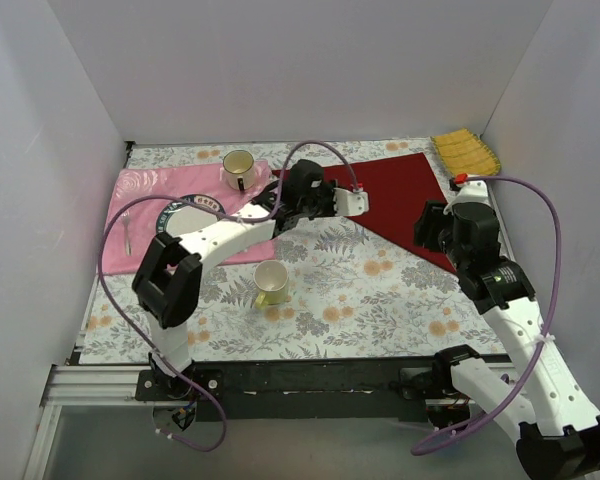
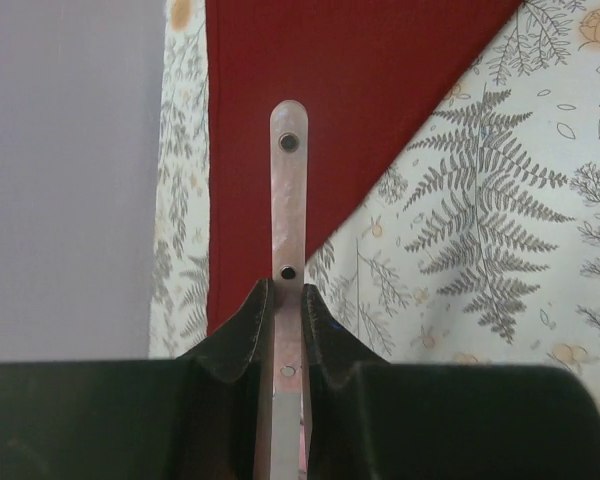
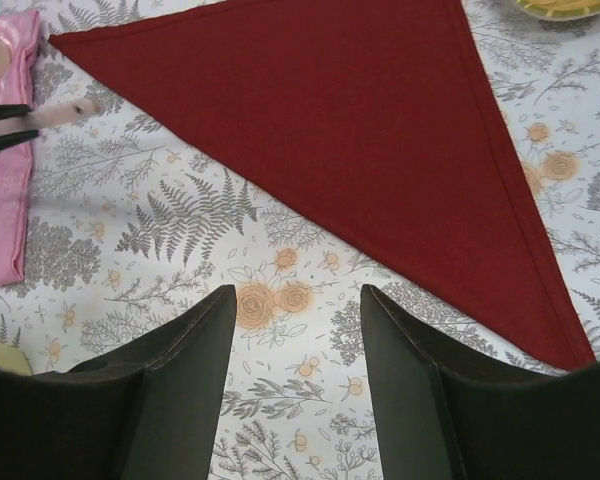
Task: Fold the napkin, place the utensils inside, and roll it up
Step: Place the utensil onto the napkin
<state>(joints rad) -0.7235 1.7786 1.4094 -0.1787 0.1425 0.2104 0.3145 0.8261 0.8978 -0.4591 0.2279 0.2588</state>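
Your left gripper (image 2: 288,292) pinches a utensil (image 2: 288,180), its fingers (image 2: 250,325) pressed against both sides of the pale riveted strip, which juts forward past the fingertips. Beneath and beyond its tip lies the napkin (image 2: 330,90), a flat maroon triangle on the floral tablecloth (image 2: 480,250). Your right gripper (image 3: 298,295) hovers above that tablecloth with fingers (image 3: 190,360) spread apart; the napkin's long edge runs just ahead of them, a pink cloth (image 3: 5,200) far to their left.

I can read no word, brand or number anywhere. The plate (image 1: 208,205) on the pink cloth (image 1: 145,190) bears pale rim marks, too small to make out.
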